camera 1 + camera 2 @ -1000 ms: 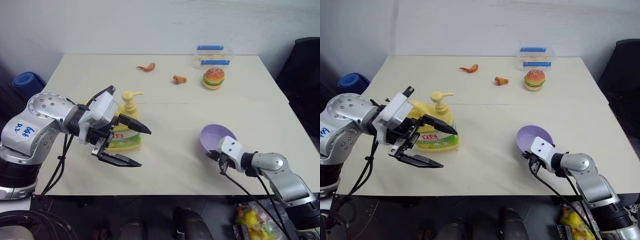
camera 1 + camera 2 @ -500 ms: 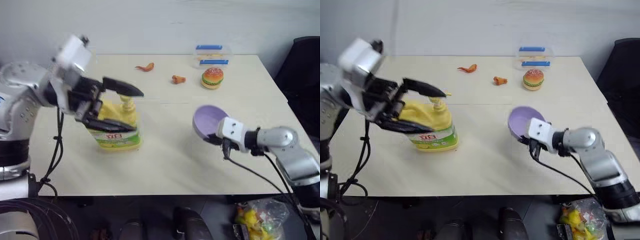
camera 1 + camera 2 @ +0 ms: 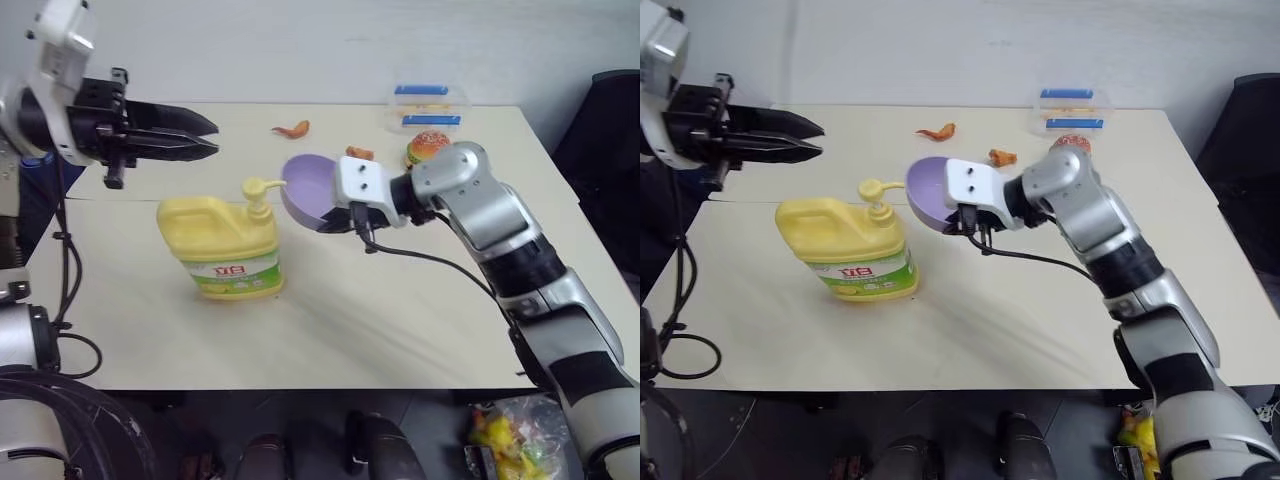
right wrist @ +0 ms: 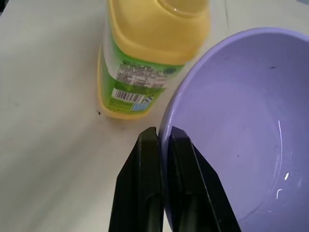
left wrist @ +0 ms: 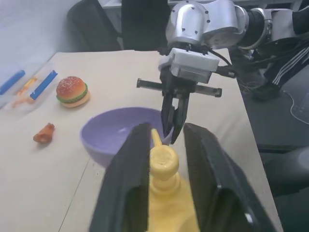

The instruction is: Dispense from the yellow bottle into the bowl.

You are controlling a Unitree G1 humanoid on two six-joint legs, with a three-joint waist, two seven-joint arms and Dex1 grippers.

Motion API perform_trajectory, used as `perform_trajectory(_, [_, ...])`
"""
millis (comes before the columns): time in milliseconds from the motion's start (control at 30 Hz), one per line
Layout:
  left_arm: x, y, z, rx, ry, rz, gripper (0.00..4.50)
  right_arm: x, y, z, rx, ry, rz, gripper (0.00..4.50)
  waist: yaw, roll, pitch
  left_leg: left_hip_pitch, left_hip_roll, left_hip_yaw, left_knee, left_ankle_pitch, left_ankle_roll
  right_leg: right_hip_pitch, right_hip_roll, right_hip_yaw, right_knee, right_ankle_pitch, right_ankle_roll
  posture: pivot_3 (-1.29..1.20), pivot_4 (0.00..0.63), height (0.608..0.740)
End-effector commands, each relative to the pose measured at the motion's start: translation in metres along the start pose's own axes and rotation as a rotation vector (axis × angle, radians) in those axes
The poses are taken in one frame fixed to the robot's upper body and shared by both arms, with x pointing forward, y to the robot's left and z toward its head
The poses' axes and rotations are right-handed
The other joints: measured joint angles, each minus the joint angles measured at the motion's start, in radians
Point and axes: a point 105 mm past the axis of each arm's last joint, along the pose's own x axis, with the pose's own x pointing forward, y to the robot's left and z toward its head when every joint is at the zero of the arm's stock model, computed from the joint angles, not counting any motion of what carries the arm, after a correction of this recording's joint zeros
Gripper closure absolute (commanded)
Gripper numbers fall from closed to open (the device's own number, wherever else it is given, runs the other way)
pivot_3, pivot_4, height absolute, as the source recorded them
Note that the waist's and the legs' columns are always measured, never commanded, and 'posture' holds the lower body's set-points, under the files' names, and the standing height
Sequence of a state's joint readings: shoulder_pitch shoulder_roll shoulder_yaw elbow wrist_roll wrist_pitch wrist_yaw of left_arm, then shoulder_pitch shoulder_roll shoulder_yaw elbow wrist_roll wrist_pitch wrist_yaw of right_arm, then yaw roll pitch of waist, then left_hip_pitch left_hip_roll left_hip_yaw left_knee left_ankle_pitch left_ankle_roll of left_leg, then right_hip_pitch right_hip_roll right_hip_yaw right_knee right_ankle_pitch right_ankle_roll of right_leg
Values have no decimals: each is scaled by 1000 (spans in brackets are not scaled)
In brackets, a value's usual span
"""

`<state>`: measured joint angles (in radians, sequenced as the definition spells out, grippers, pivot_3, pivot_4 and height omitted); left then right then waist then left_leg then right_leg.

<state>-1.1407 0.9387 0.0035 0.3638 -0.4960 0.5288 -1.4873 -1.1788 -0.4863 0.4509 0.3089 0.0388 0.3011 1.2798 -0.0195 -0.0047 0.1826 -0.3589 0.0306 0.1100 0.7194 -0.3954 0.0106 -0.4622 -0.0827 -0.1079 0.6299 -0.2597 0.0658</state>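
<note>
With the right gripper (image 4: 159, 145) jaws clamped on the rim of the bowl (image 3: 310, 190), raised just right of the yellow bottle (image 3: 225, 245) standing near-left on the desk (image 3: 400, 320), and the left gripper (image 3: 205, 135) jaws narrow above it, we have yet to press the pump.

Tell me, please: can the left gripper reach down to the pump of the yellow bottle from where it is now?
Probably yes. The left gripper hangs above and to the left of the yellow bottle, and nothing lies between it and the pump. The bowl, held by the right gripper, sits beside the nozzle, not over it.
</note>
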Motion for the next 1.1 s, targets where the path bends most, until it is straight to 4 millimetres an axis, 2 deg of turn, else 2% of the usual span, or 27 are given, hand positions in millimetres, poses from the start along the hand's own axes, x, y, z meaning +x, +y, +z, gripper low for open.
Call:
perform_trajectory(33, [2, -2, 2, 42, 22, 0, 4484, -6, -11, 13, -71, -3, -1, 4500, -9, 0, 0, 0, 0, 0, 0, 0, 0, 0, 0, 0, 0, 0, 0, 0, 150, 740])
perform_trajectory(300, [4, -7, -14, 47, 87, -32, 4484, -13, -12, 32, -147, 20, 83, 4500, -34, 0, 0, 0, 0, -7, -1, 0, 0, -2, 0, 0, 1, 0, 0, 0, 150, 740])
perform_trajectory(667, [6, -4, -28, 62, 124, -35, 4484, -19, -9, 62, -214, -8, 142, 4500, -35, 0, 0, 0, 0, -8, 0, 0, 0, -2, -2, 0, 3, 0, 0, 0, 150, 740])
perform_trajectory(933, [13, -8, -41, 55, 143, -53, 4484, -19, -9, 65, -226, -9, 146, 4500, -35, 0, 0, 0, 0, -8, 1, 0, 0, -2, -3, 0, 4, 0, 0, 0, 150, 740])
perform_trajectory(1100, [18, -2, -42, 59, 129, -24, 4484, -20, -6, 65, -230, -6, 159, 4500, -34, 0, 0, 0, 0, -9, 2, 0, 0, -2, -4, 0, 6, 0, 0, 0, 150, 740])
